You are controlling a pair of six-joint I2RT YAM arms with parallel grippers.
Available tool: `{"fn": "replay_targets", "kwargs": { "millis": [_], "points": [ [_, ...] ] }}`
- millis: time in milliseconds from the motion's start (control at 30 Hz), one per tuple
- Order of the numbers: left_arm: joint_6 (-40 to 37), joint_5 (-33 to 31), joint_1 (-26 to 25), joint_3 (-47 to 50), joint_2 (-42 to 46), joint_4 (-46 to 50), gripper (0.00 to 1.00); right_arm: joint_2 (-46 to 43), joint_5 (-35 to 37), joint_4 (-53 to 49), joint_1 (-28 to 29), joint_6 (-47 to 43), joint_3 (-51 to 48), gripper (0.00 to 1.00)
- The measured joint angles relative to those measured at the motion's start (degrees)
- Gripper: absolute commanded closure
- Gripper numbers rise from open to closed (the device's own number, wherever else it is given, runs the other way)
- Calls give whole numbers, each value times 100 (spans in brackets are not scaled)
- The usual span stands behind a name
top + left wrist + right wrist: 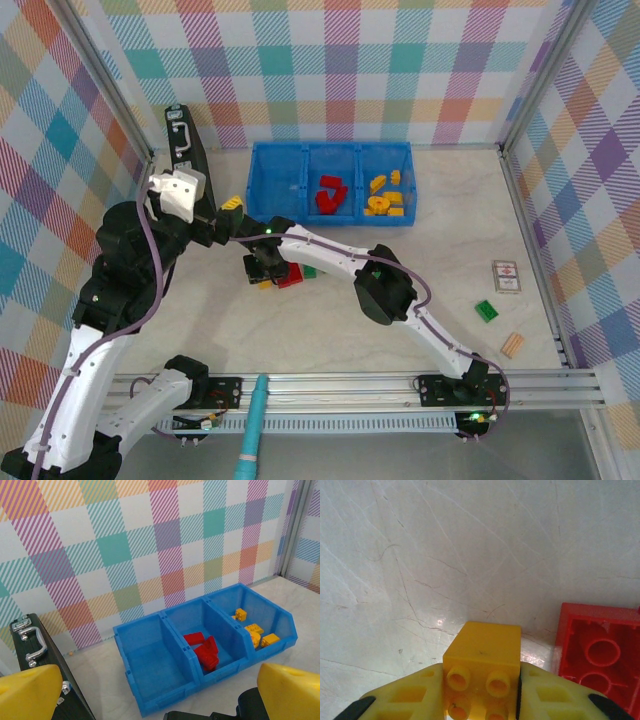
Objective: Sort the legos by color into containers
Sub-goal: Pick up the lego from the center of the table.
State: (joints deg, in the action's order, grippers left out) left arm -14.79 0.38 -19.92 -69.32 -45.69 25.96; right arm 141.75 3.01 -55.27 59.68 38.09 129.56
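The right gripper (481,685) is clamped on a yellow brick (482,647) low over the table (445,555), just beside an overturned red brick (600,650). The left gripper (160,695) hangs with its fingers wide apart, facing the blue tray (150,675). The tray's middle compartment holds red bricks (206,650) and its right compartment holds yellow bricks (255,632).

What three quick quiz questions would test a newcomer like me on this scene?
1. True or false: the left compartment of the blue plastic three-compartment tray holds green bricks.
2. What does the right gripper clamp? A) a red brick B) a small yellow studded plastic brick C) a wooden block
3. What colour are the studded plastic bricks in the tray's middle compartment?
Key: 1 false; 2 B; 3 red.
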Motion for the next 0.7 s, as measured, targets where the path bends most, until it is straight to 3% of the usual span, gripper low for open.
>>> {"fn": "replay_targets", "kwargs": {
  "millis": [367, 700],
  "points": [
    [0, -4, 0, 0, -85, 0, 0, -396, 271, -35, -136, -306, -533, 71],
    [-4, -48, 4, 0, -199, 0, 0, -1847, 986, -269, -540, -697, -1272, 70]
  ]
}}
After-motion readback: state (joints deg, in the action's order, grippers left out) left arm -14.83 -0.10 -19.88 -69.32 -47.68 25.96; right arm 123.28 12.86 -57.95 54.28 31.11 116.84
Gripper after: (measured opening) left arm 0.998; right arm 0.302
